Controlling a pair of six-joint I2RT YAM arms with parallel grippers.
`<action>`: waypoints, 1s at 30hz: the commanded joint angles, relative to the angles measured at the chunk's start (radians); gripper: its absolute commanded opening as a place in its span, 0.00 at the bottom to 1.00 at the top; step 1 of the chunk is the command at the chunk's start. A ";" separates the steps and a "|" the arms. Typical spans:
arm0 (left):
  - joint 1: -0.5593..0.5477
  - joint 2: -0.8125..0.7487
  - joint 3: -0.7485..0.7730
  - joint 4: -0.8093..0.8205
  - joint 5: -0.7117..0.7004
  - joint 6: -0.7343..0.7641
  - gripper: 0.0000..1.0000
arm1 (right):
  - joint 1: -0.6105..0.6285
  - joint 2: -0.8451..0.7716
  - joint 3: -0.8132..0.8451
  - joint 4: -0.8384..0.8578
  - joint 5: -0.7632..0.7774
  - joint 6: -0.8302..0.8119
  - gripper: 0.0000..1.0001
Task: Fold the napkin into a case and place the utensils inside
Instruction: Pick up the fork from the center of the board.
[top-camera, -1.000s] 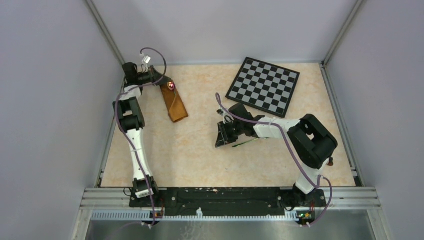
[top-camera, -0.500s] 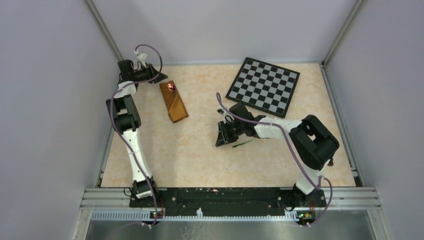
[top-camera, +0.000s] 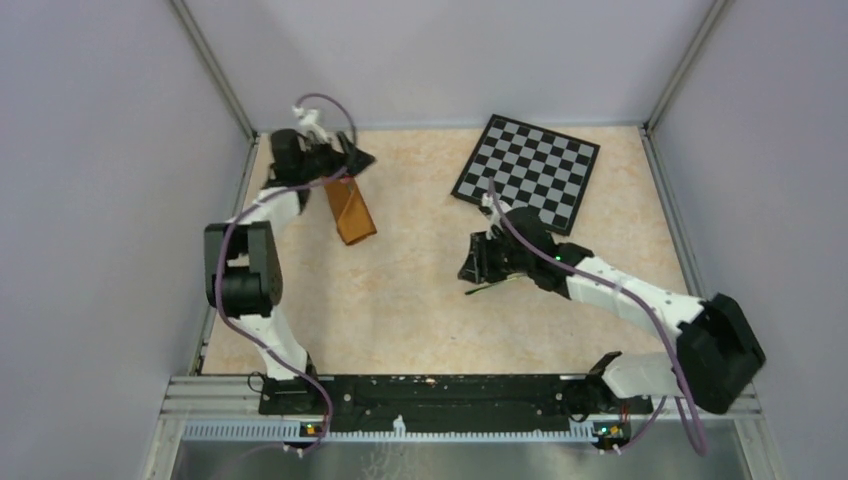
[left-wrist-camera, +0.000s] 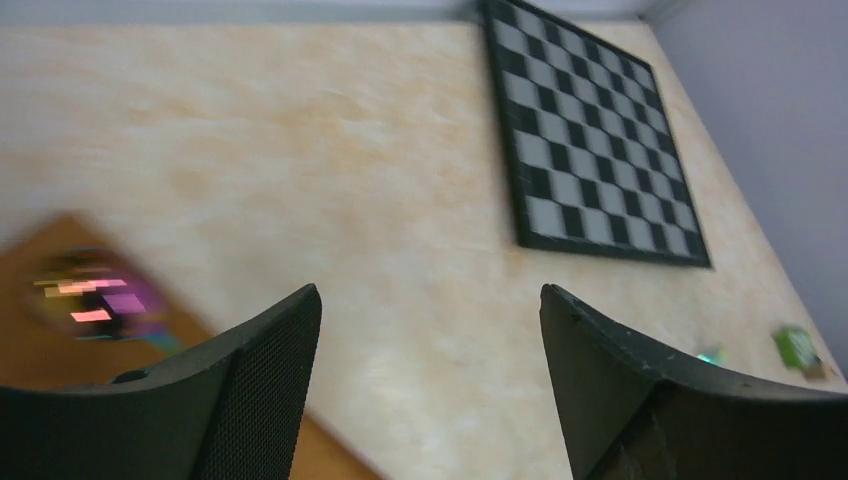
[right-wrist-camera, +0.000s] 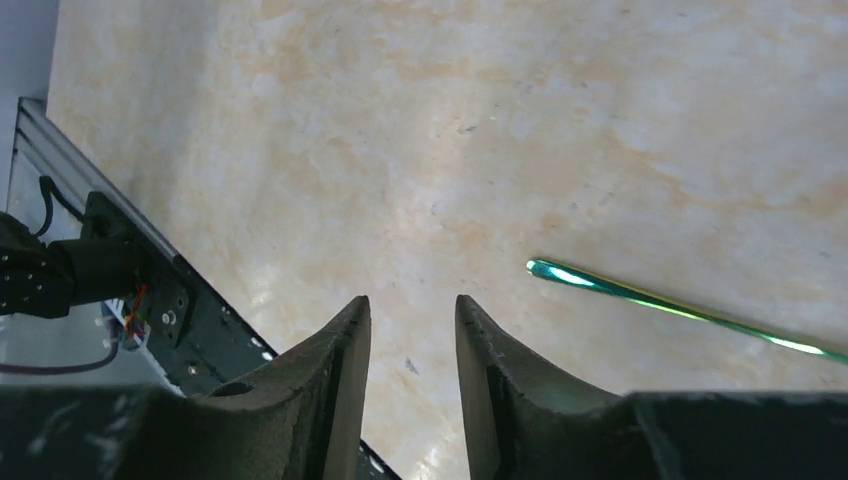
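Note:
The rust-brown case (top-camera: 351, 216) lies at the far left of the table, a narrow folded napkin strip. My left gripper (top-camera: 356, 161) hovers over its far end, open and empty (left-wrist-camera: 430, 295). In the left wrist view the spoon's shiny purple bowl (left-wrist-camera: 93, 300) shows blurred at the case's (left-wrist-camera: 30, 355) end, left of the fingers. The thin fork (top-camera: 494, 287) lies on the table near the middle. My right gripper (top-camera: 472, 262) sits just beyond it, open by a narrow gap with nothing between the fingers (right-wrist-camera: 412, 300). The fork's greenish handle (right-wrist-camera: 680, 310) lies to the right of them.
A black-and-grey checkered board (top-camera: 527, 172) lies at the far right of the table, also seen in the left wrist view (left-wrist-camera: 590, 140). Grey walls enclose the table on three sides. A metal rail (top-camera: 450, 395) with both arm bases runs along the near edge.
My left gripper opened wide and swung from the far left corner to the right, over the case's far end. The right gripper shifted right and its jaws widened; the fork stayed put.

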 joint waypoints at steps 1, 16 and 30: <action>-0.280 -0.180 -0.164 0.036 -0.179 -0.039 0.85 | -0.101 -0.158 -0.062 -0.135 0.168 0.040 0.41; -0.757 -0.453 -0.315 -0.197 -0.196 -0.018 0.84 | -0.768 -0.138 -0.365 0.125 -0.171 0.130 0.54; -0.773 -0.529 -0.299 -0.316 -0.048 0.092 0.79 | -0.771 0.148 -0.291 0.315 -0.175 0.042 0.30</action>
